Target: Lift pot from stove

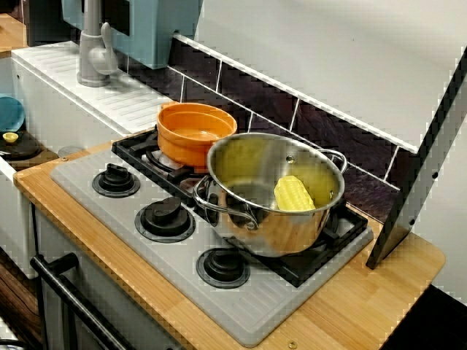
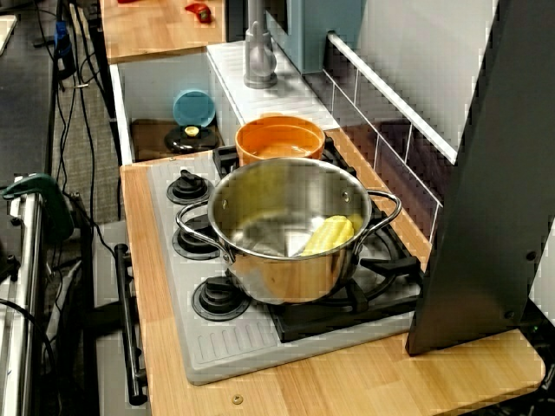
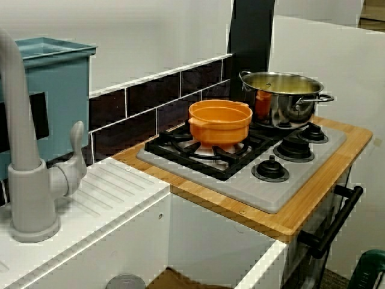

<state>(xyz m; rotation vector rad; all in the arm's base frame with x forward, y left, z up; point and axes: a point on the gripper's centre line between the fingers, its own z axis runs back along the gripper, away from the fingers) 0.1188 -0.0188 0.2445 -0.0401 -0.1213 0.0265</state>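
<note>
A toy kitchen stands against a white wall with a band of dark tiles [image 1: 306, 120], and a light wooden counter [image 1: 365, 299] holds the stove [image 1: 241, 302], a grey ribbed panel with three black knobs [image 1: 165, 217] along its near edge and black burner grates [image 3: 180, 144] behind. The orange pot [image 1: 195, 131] sits upright on the far-left grate, empty, its rim just beside the larger steel pot [image 1: 273, 193]. The steel pot stands on the right grate and holds a yellow corn piece [image 1: 293, 194]. Left of the stove are a grey faucet [image 1: 95, 47] and a white ribbed drainboard [image 3: 114, 189]. No gripper appears in any view, so its state cannot be told.
</note>
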